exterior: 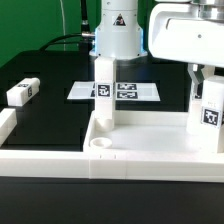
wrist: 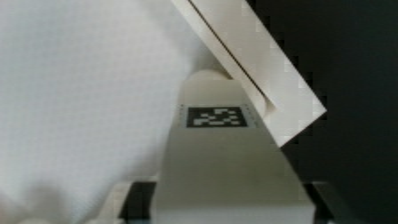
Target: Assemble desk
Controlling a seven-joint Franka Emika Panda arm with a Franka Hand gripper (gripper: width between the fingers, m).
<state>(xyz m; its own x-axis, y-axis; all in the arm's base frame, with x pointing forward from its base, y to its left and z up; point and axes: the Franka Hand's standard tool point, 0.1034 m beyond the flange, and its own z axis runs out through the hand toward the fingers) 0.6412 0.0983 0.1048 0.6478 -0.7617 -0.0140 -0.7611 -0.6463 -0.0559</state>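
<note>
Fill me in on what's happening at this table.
A robot arm is putting a small white desk together. Its gripper is closed on one leg, held upright at the near corner of the tabletop on the exterior view's right. Whether it is seated cannot be seen. A second leg stands upright in the far corner on the exterior view's left. A third leg lies loose on the black table, off the tabletop.

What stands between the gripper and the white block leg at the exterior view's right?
Nothing visible does. The gripper is shut on the white plastic block leg, which stands upright over the white square plastic tabletop, with a gripper finger on each side of it.
</note>
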